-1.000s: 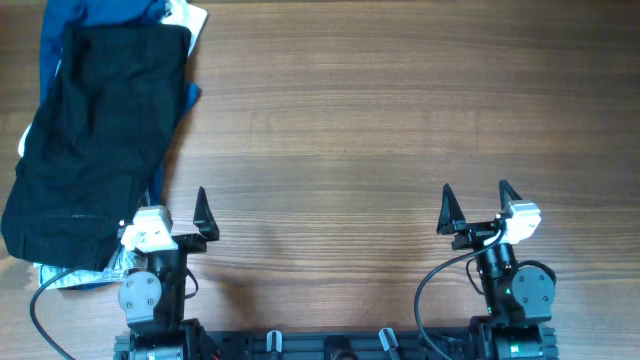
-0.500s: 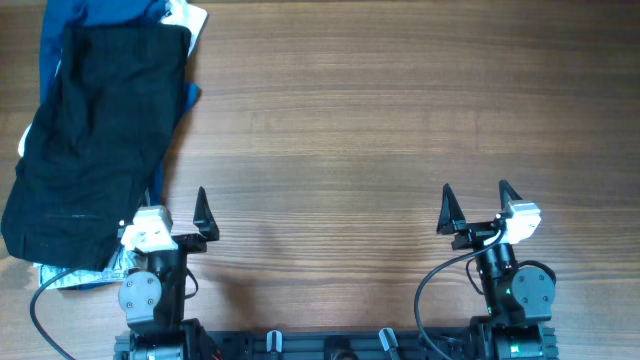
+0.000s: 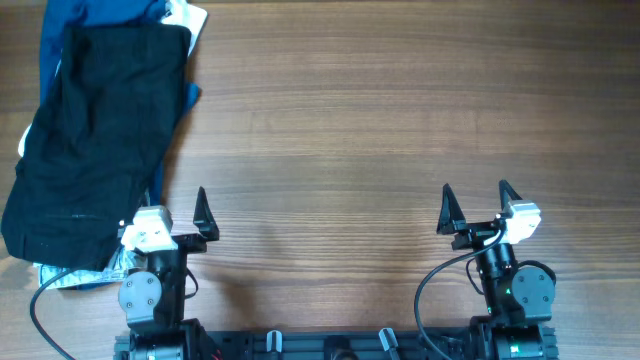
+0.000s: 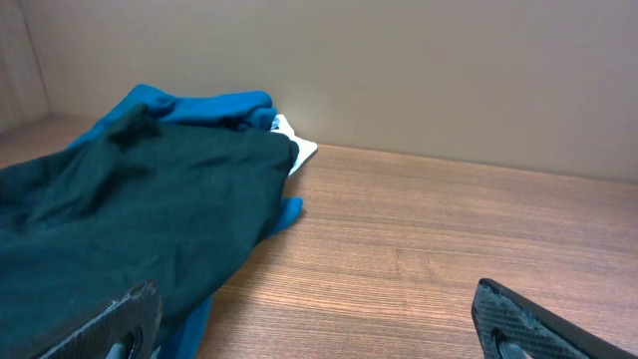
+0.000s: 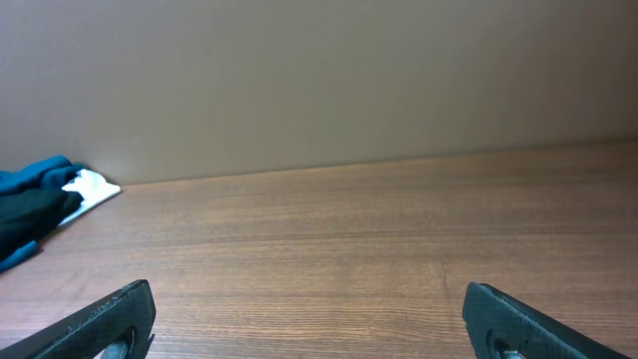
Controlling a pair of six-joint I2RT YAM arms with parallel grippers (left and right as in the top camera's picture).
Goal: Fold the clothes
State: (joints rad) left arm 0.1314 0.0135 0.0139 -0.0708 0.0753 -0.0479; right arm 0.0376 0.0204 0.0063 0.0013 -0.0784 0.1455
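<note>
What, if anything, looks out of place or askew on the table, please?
The black shorts lie crooked and unfolded atop a blue garment and a white item at the far-left corner of the table. Nothing looks spilled or damaged.

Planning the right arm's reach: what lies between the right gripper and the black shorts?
Nothing but bare wooden table. The overhead view shows an unbroken stretch of wood from the right gripper across to the black shorts at the far left.

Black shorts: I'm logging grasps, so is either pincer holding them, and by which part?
Nothing is held. The left pincer and the right pincer both stand open and empty; the black shorts lie loose on the table.
</note>
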